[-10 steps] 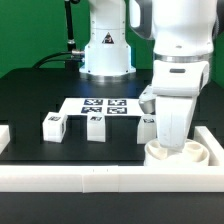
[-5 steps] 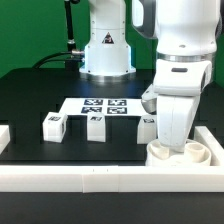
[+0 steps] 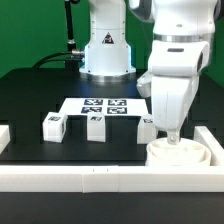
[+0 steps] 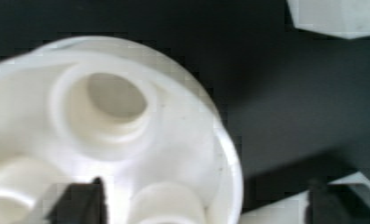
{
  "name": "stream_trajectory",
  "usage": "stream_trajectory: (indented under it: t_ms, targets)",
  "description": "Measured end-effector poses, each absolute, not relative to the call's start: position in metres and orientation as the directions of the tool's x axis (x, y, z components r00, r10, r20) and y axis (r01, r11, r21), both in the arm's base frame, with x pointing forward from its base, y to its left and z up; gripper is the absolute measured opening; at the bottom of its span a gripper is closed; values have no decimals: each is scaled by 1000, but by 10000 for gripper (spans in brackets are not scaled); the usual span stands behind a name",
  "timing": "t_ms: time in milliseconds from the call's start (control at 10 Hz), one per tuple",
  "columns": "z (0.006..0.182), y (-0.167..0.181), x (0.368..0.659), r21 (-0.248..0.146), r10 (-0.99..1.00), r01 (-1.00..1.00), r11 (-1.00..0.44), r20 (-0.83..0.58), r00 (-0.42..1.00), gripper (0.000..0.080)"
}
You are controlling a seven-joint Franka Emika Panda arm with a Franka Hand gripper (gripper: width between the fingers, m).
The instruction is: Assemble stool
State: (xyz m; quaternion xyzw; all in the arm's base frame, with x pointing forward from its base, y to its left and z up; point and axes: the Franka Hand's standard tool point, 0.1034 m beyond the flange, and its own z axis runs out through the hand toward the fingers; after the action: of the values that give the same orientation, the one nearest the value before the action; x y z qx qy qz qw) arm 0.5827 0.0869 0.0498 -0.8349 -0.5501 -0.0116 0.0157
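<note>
The white round seat (image 3: 187, 152) lies with its sockets up at the exterior view's right, against the front rail. My gripper (image 3: 171, 137) hangs just above its far edge. In the wrist view the seat (image 4: 93, 130) fills most of the picture, with several round sockets (image 4: 111, 95) showing. My gripper (image 4: 208, 205) is open: one finger (image 4: 75, 202) is over the seat, the other (image 4: 354, 200) over the black table, with the seat's rim between them and untouched. Three white tagged legs (image 3: 53, 124) (image 3: 96, 126) (image 3: 148, 124) stand in a row.
The marker board (image 3: 105, 106) lies behind the legs. A long white border rail (image 3: 100, 178) runs along the front, with rail ends at both sides. The robot's base (image 3: 106, 50) stands at the back. A white leg corner (image 4: 342, 15) shows in the wrist view.
My gripper has risen off the seat and shifted slightly to the exterior view's left. The seat has shifted slightly to the right; the legs have not moved.
</note>
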Motion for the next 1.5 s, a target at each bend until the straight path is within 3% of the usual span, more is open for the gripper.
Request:
stream_trajectory:
  t_ms: [100,500,900,1200,1500]
  targets:
    - [56,75,586,-7,917,918,-397,35,397,630]
    - [62,16,563,4,885,885,-465,35,464,649]
    - [59,13,559,-1,851,852,-524,38,523,649]
    - [58,15,557,-20,653,654,-757,40,757,649]
    - [52,29,544,-54,255,256,-965,31,966,649]
